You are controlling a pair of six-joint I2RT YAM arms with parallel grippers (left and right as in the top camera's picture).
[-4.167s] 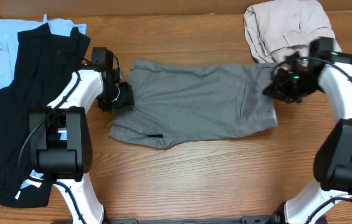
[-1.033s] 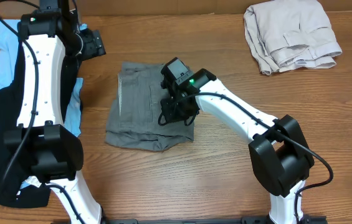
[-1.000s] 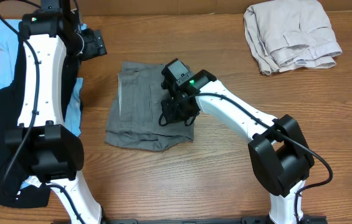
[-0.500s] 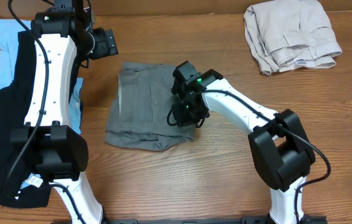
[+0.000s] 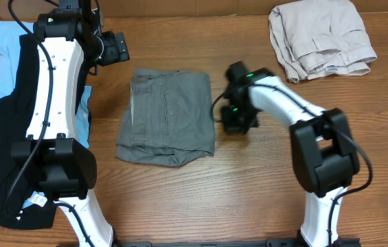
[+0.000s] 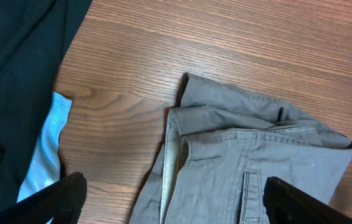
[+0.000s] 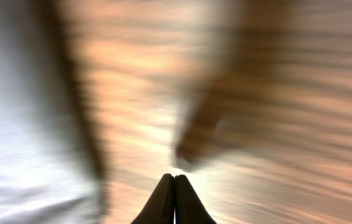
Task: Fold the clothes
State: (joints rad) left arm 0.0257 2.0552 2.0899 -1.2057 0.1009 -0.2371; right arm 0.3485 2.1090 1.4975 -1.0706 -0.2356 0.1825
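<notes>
Tabletop: right claw newly off shorts

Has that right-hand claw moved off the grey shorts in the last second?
Yes. The right end effector has slid right, off the grey shorts, toward the beige pile.

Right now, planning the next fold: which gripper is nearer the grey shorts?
Right. The right gripper sits just right of the shorts; the left gripper hangs off their upper-left corner, slightly farther away.
</notes>
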